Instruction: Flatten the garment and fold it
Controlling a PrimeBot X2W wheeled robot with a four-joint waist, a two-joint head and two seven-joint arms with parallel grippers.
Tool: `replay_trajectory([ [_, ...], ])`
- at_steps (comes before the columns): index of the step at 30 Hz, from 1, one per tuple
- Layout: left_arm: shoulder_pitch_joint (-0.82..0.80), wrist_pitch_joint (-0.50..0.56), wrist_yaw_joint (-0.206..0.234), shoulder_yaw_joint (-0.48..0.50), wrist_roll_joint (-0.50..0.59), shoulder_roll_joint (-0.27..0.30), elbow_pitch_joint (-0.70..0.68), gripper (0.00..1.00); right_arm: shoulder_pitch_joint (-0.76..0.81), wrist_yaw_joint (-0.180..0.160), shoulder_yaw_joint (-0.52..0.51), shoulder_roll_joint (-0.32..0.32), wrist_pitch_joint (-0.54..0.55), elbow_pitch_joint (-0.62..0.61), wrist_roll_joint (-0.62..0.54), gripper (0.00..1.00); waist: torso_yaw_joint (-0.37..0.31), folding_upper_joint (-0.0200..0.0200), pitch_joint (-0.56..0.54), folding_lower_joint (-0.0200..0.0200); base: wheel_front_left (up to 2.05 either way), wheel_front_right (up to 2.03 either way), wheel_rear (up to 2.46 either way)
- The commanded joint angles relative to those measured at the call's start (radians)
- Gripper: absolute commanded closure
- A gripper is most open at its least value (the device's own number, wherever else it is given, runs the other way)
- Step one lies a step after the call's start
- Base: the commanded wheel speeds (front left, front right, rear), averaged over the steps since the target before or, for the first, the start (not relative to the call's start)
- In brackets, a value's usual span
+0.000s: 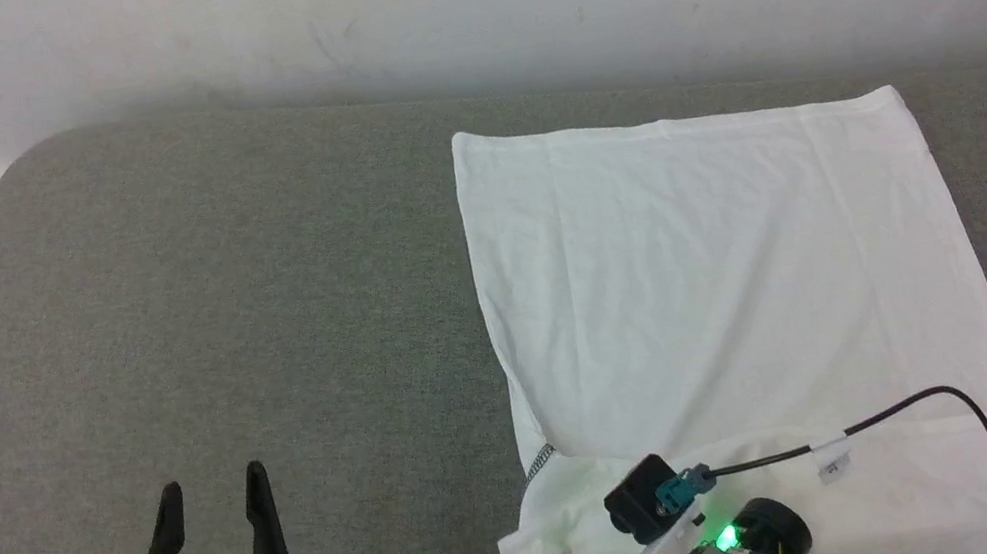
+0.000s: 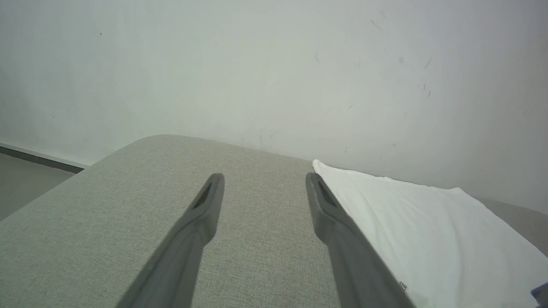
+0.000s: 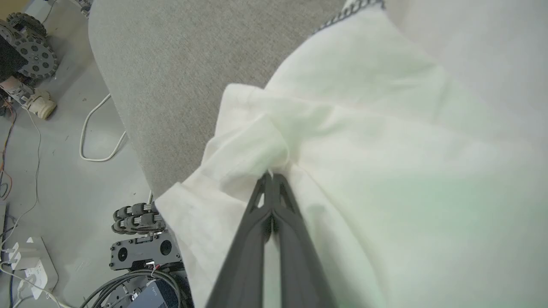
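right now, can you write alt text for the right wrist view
The right gripper, its fingers pressed together, pinches a bunched fold of the white garment at the edge of a grey fabric surface. Beyond that edge, the floor holds a white cable and dark wheeled hardware.

L gripper (image 1: 212,479): 2 long matte-black tapered fingers on a black crossbar, slotted near tips. R gripper (image 3: 270,176): same dark-grey fingers. R wrist has black boxy cam module (image 1: 642,497), teal connector (image 1: 683,489), black cable (image 1: 935,390) w/ white tag (image 1: 832,467), green LED (image 1: 726,537).
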Motion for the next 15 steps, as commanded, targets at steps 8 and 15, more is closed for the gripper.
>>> replay_trajectory([
  [8, -0.019, -0.004, 0.000, 0.000, -0.006, 0.007, 0.003, 0.00, -0.073, -0.002, 0.003, 0.000, -0.035, -0.046, 0.115, 0.00, -0.019, 0.0000, -0.001, -0.0001, 0.00, 0.00, 0.00],
  [15, -0.010, 0.001, 0.006, 0.003, -0.006, 0.014, -0.018, 0.00, 0.002, -0.002, -0.310, -0.087, -0.052, -0.324, 0.081, 0.00, -0.070, 0.0000, -0.008, -0.0001, 0.00, 0.00, 0.00],
])
